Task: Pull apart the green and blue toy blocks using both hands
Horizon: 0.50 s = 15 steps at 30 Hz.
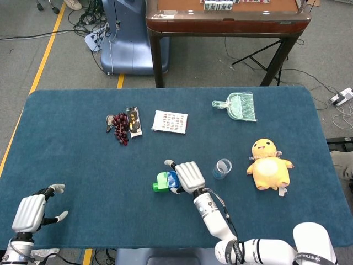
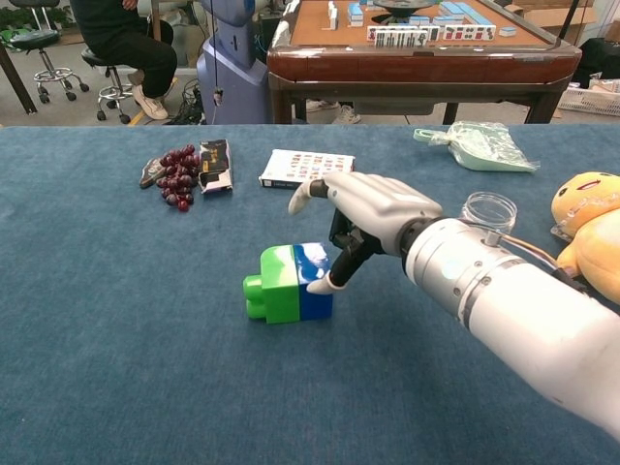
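Note:
The green block (image 2: 274, 283) and blue block (image 2: 314, 281) are joined and lie on the blue table (image 2: 116, 368), green end to the left. My right hand (image 2: 373, 218) is at the blue end, thumb against its near right side and curled fingers behind it, one finger sticking out above. The head view shows the same hand (image 1: 187, 175) leaving most of the blue block (image 1: 173, 179) in view, with the green block (image 1: 161, 181) poking out to its left. My left hand (image 1: 32, 212) hovers at the near left table corner, fingers apart, holding nothing.
At the back left lie grapes (image 1: 120, 128), a dark snack packet (image 1: 134, 121) and a printed card box (image 1: 170, 121). A green dustpan (image 1: 237, 106) is at the back right. A clear cup (image 1: 223, 168) and a yellow plush (image 1: 268, 164) stand right of the blocks.

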Each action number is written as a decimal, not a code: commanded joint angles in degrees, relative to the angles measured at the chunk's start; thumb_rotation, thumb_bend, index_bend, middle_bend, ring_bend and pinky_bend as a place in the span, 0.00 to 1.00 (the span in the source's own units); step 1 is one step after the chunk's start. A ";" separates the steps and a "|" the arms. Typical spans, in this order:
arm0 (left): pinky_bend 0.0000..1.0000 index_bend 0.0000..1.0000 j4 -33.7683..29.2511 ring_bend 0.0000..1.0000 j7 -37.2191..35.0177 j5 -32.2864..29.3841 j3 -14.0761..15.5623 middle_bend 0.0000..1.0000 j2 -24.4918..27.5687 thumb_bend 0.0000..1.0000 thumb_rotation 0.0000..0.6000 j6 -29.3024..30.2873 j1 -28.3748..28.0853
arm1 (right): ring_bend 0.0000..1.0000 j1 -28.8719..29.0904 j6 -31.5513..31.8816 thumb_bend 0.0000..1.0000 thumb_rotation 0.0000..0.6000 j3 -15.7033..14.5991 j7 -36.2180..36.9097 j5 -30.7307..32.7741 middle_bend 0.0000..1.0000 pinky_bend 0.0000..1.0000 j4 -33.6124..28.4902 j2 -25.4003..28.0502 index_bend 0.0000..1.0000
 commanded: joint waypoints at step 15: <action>0.44 0.34 -0.23 0.36 0.20 -0.07 -0.09 0.35 -0.05 0.16 1.00 -0.25 -0.18 | 0.99 4.73 -6.11 0.00 1.00 4.91 -3.37 17.10 1.00 1.00 -10.97 11.26 0.24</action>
